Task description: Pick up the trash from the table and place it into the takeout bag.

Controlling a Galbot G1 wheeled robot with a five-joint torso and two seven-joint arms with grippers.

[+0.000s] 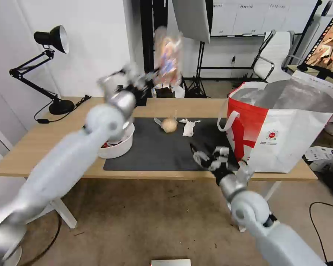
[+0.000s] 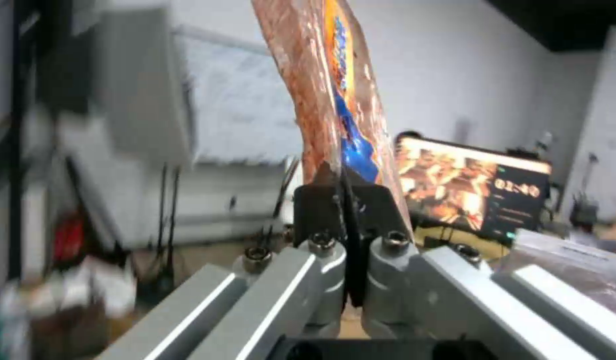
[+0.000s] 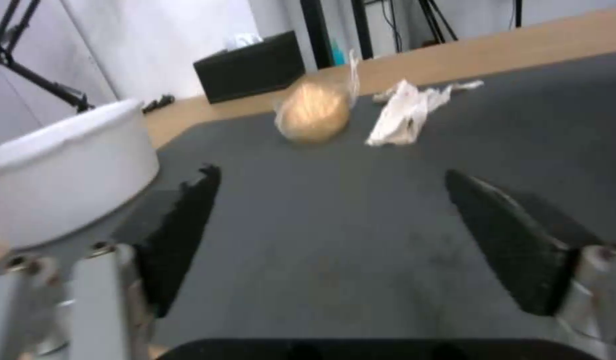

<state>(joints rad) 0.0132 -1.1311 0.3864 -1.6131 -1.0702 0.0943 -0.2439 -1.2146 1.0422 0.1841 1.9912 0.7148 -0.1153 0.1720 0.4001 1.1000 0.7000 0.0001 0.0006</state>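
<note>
My left gripper (image 1: pixel 148 79) is raised above the back of the table (image 1: pixel 33 147) and is shut on the clear plastic wrapper (image 1: pixel 168 55), a flat piece of trash with red-brown smears and an orange and blue label. The left wrist view shows the wrapper (image 2: pixel 334 100) standing up out of the closed gripper (image 2: pixel 341 185). On the dark mat (image 1: pixel 155 147) lie the wrapped beige ball (image 1: pixel 169 125) (image 3: pixel 314 112), the crumpled tissue (image 1: pixel 188 127) (image 3: pixel 404 112) and the white bowl (image 1: pixel 118 146) (image 3: pixel 61 165). My right gripper (image 1: pixel 207 157) (image 3: pixel 347 220) is open over the mat's front right part. The takeout bag (image 1: pixel 285 129) stands open at the table's right end.
A black desk lamp (image 1: pixel 51 40) stands at the table's back left corner. A black tissue box (image 3: pixel 251 65) sits at the back edge behind the ball. An office chair (image 1: pixel 273 55) and light stands are in the room behind. A cable (image 1: pixel 322 221) lies on the floor at right.
</note>
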